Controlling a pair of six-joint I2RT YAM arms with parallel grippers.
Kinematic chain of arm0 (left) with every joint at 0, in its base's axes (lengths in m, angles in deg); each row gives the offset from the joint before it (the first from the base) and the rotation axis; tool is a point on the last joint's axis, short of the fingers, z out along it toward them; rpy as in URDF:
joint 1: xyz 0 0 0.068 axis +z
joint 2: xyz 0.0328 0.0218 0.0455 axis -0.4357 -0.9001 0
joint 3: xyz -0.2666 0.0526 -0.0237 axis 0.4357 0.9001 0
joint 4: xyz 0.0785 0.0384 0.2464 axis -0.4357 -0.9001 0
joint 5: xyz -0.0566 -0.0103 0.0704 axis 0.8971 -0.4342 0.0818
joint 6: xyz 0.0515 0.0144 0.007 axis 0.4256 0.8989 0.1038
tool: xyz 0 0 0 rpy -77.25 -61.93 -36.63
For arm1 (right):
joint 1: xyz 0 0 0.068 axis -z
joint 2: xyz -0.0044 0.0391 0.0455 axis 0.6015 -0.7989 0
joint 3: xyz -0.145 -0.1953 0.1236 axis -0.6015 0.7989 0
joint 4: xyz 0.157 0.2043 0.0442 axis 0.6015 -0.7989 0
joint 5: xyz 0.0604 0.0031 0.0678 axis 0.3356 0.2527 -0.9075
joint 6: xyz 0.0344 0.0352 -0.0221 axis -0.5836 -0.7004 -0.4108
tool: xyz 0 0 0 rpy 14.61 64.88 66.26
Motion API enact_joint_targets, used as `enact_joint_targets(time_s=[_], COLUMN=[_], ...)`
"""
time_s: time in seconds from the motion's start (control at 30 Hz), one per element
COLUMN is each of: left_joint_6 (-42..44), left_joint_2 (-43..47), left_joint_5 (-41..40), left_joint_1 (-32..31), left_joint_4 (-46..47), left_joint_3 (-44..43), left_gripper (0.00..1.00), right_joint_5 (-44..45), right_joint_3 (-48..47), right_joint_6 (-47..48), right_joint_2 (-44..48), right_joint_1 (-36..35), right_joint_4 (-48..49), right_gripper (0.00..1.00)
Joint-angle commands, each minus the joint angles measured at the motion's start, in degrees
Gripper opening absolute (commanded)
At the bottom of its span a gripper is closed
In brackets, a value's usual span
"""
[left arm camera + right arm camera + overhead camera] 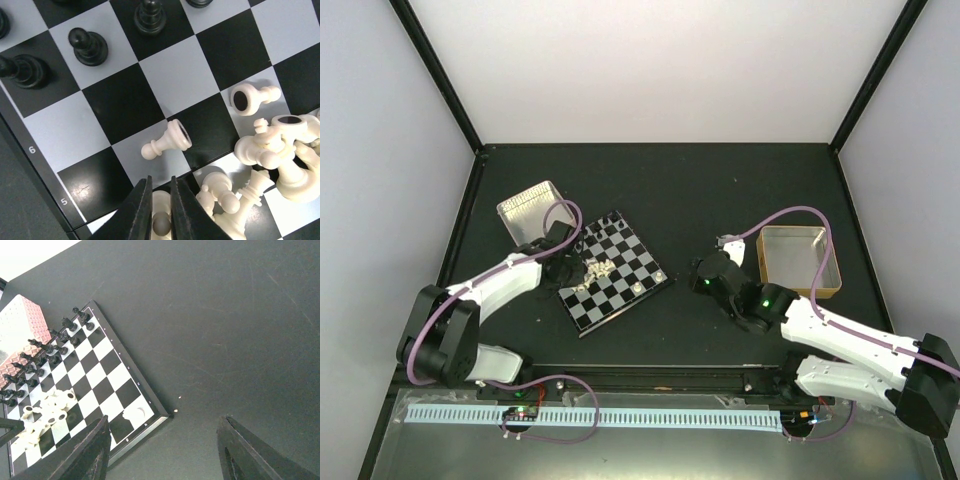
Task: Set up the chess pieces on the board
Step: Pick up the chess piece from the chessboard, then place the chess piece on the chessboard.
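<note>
Black table (740,180), white walls. Board (642,252) left of centre, skewed; chess pieces (597,268) heaped on it, mostly toppled. Left gripper (160,182) pinched on cream pawn (161,224) at heap edge. Risk: round head may slip out; touching neighbours may drag, scatter. Right gripper (164,422) spread wide, empty, right of board. Black pieces (87,46) line far-left edge; ribbed tray (525,205) beyond, tan tray (798,231) right.

The left jaws hide most of one cream chess piece (161,223), cut by the bottom edge.
</note>
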Motion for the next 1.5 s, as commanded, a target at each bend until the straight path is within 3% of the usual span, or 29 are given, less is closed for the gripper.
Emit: enact_joint_targets(time_s=[0.0,0.13,0.53,0.77,0.97,1.23,1.47], left_joint_6=[1.2,1.3,1.5,4.1,5.7,8.0,7.5], left_joint_2=[-0.5,0.5,9.8,9.7,7.9,-3.4,-18.9], left_joint_5=[1.5,1.1,2.6,13.3,17.7,13.7,8.3], left_joint_1=[0.4,0.4,0.3,-0.6,-6.3,-16.2,-18.7], left_joint_4=[1.6,0.8,-3.9,-1.9,-0.3,-0.4,-5.8], left_joint_3=[-0.1,-0.2,-2.2,-3.5,-6.7,-16.7,-29.2], left_gripper=[0.1,0.04,0.04,0.04,0.05,0.06,0.06], right_joint_5=[2.1,1.9,1.9,2.0,2.9,5.0,6.5], right_joint_3=[-1.1,-1.1,-0.9,-0.6,0.5,1.7,2.6], right_joint_6=[-0.2,-0.2,-0.5,-1.0,-2.3,-3.6,-4.2], right_joint_2=[0.5,0.4,0.9,1.5,2.7,4.6,6.6], right_joint_1=[0.3,0.3,0.3,0.3,0.3,0.3,0.3], right_joint_4=[0.3,0.4,0.7,0.6,0.5,-0.4,-1.6], right_gripper=[0.6,0.6,0.6,0.6,0.6,0.59,0.6])
